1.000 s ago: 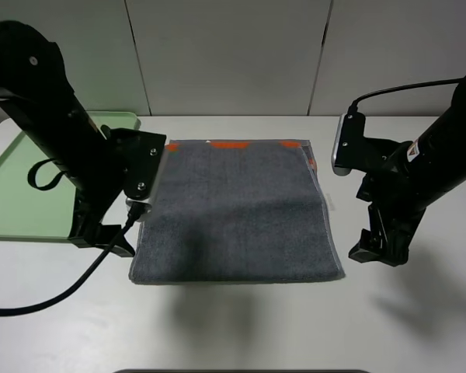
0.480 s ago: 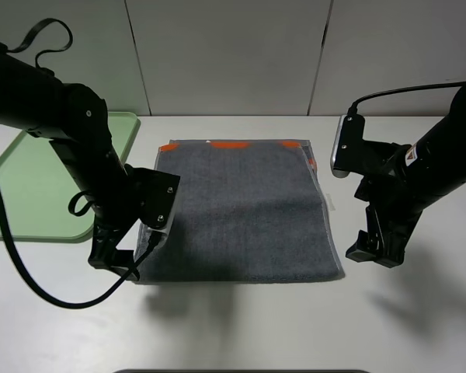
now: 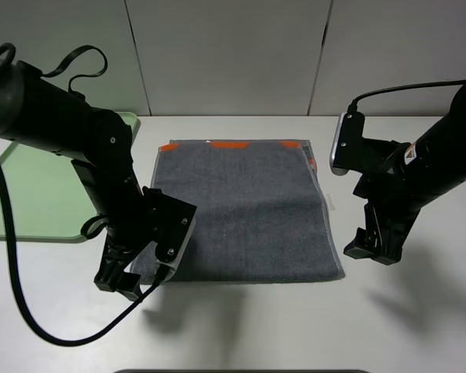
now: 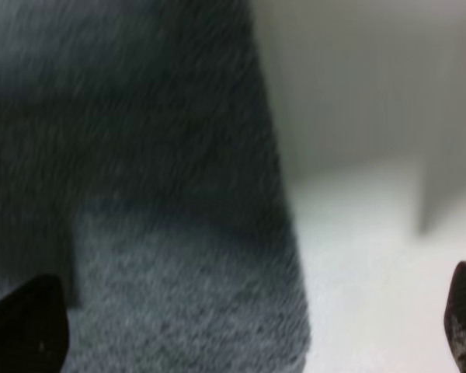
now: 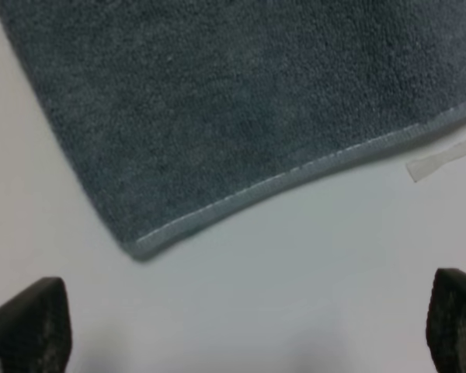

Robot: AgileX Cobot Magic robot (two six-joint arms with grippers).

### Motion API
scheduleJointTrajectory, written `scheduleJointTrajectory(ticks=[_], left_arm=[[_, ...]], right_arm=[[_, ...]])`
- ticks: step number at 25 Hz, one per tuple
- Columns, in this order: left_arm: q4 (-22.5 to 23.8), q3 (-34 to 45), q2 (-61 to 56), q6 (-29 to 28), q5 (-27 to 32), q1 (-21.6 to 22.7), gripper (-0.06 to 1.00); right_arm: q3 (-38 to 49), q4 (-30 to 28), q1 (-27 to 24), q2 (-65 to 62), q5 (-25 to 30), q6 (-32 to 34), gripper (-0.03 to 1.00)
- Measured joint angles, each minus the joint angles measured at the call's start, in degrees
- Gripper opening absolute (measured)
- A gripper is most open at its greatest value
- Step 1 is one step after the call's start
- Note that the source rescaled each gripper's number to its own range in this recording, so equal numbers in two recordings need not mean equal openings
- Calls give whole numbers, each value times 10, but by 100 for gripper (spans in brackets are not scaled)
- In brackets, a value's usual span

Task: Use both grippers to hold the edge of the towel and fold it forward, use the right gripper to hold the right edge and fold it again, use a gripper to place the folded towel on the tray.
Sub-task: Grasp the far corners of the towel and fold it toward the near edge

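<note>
Left gripper (image 3: 126, 281), jaws spread wide, hangs from a bent matte black arm at the 7 o'clock corner of the towel (image 3: 241, 210), straddling its edge. Right gripper (image 3: 371, 250), equally spread and empty, tilts down just off the 4 o'clock corner. The towel is a flat grey terry rectangle at the centre of the white table (image 3: 295, 326), hemmed, with an orange stripe at 12 o'clock. A smooth pale green tray (image 3: 31, 194) with rounded corners lies at its 9 o'clock.

One towel (image 3: 241, 210), one tray (image 3: 35, 198), one table (image 3: 279, 326) and two grippers, the left gripper (image 3: 123, 281) and the right gripper (image 3: 370, 250)
</note>
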Motion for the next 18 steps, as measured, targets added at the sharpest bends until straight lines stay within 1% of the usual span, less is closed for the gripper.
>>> scheduleJointTrajectory(ticks=[7,13,18], left_arm=[[11,0,0,-4,0,-8,97],[39,0,0,-5,-3,-8,97],[41,0,0,-5,-16,-8,97]], right_arm=[[0,4,0,0,0,0,100],[0,4,0,0,0,0,100],[0,4,0,0,0,0,100]])
